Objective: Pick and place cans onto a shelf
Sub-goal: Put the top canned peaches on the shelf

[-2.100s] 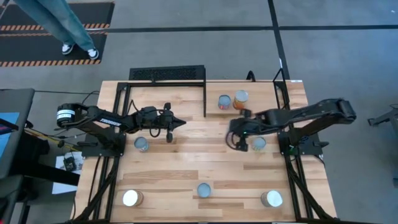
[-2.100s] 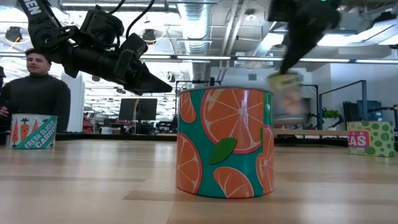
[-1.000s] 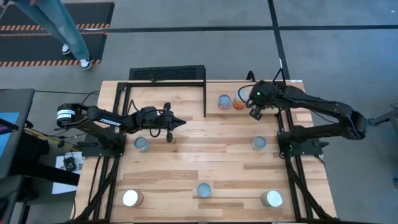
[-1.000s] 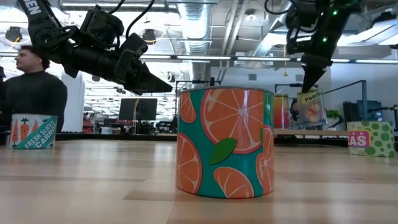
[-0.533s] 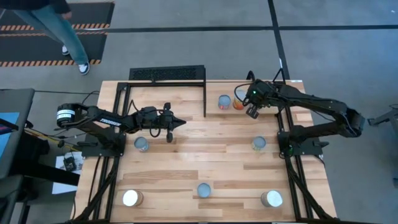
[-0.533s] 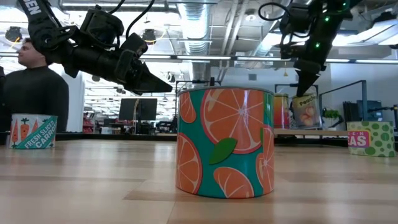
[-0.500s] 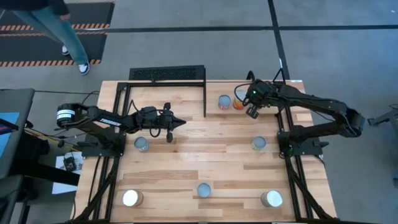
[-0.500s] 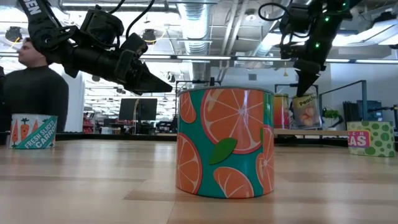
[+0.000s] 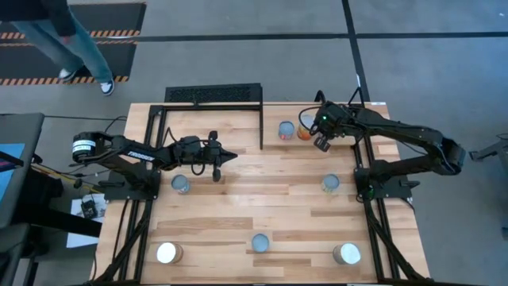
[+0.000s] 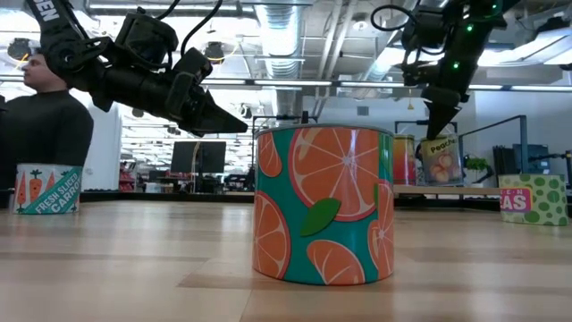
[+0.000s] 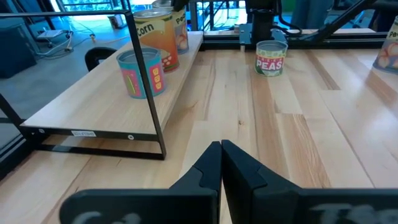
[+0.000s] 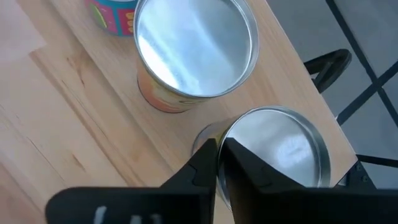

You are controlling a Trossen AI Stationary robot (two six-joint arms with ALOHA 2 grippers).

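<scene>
Since two seconds ago the right arm has swung from the open desk to the low wooden shelf with a black metal frame (image 9: 274,111), and the silvery-topped peach-labelled can (image 12: 280,149) it carried now stands on the shelf's right end. It sits just beside a larger orange corn-labelled can (image 12: 196,50), which in turn stands next to a pale-blue-topped can (image 9: 286,129). The right gripper (image 12: 217,146) hangs directly above the peach can with its fingers slightly apart astride its rim. The left gripper (image 9: 226,156) waits over the desk to the left of the shelf, fingers closed and empty. Other cans stand on the wooden desk (image 9: 238,206) well in front of the shelf, among them an orange-slice-patterned can (image 10: 323,206) and a green peas-labelled can (image 11: 271,57).
</scene>
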